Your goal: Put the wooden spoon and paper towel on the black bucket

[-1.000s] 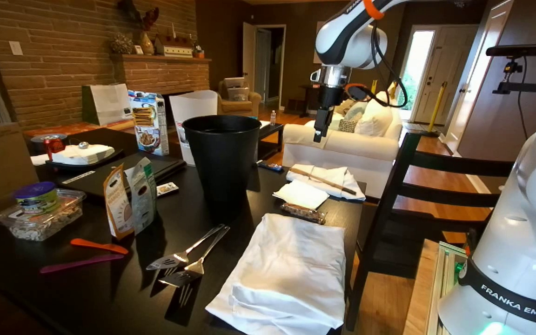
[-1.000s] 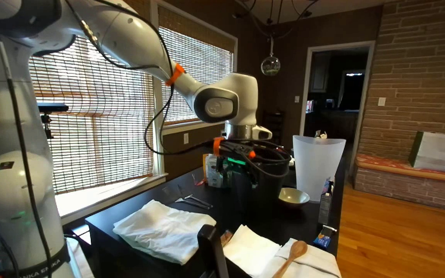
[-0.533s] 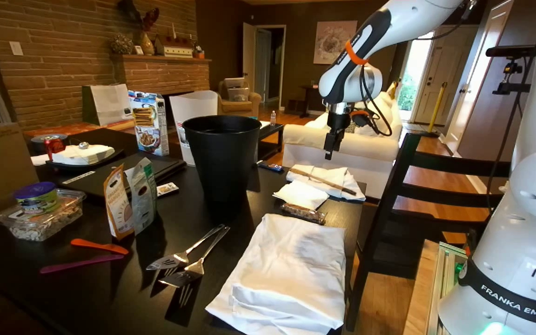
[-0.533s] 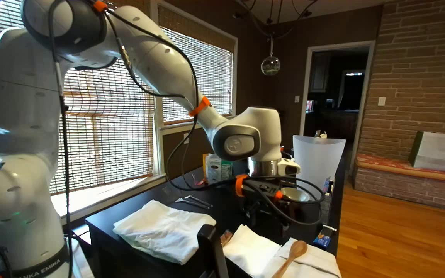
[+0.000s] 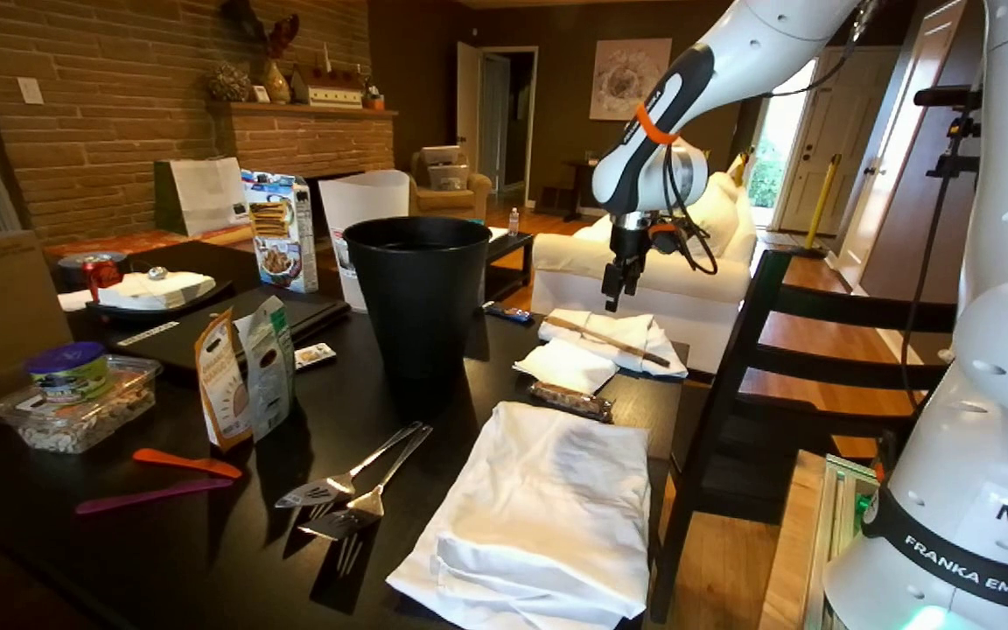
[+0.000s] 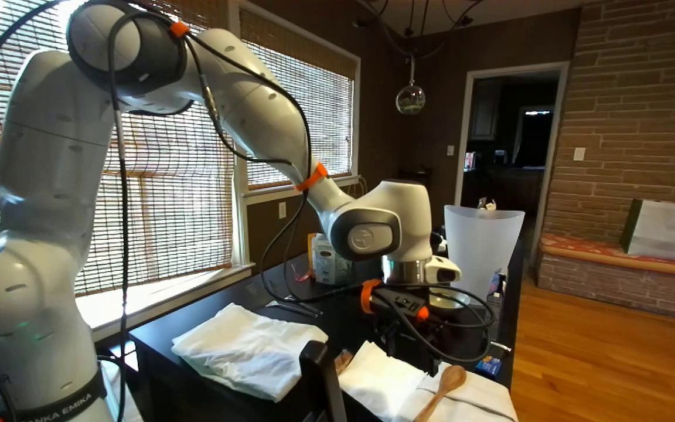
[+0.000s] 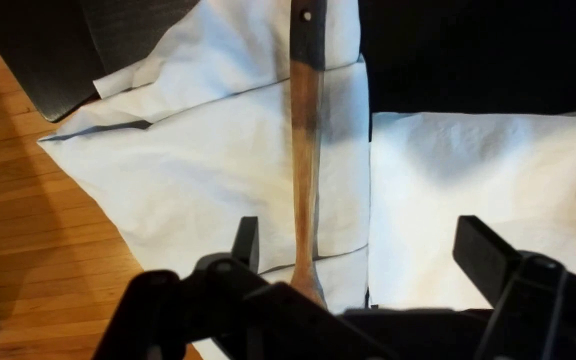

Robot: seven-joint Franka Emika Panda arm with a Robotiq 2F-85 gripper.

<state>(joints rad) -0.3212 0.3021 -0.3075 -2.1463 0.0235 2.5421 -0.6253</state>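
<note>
Jaws spread apart, the gripper (image 7: 355,237) hangs over the tabletop (image 5: 206,560), where the wooden spoon (image 7: 305,165) lies on a folded white cloth (image 7: 193,195) beside the paper towel (image 7: 478,200), the black bucket (image 5: 416,306) upright nearby.

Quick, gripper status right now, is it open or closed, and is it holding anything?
Gripper: open, jaws wide apart, holding nothing; the wooden spoon lies ungrasped below it.

A brown wooden spoon (image 7: 305,165), handle end dark, lies on a folded white cloth (image 7: 208,185). A thin, creased white paper towel (image 7: 483,150) lies just beside that cloth. A tapering black plastic bucket (image 5: 416,302) stands upright on the black table (image 5: 163,547).
</note>
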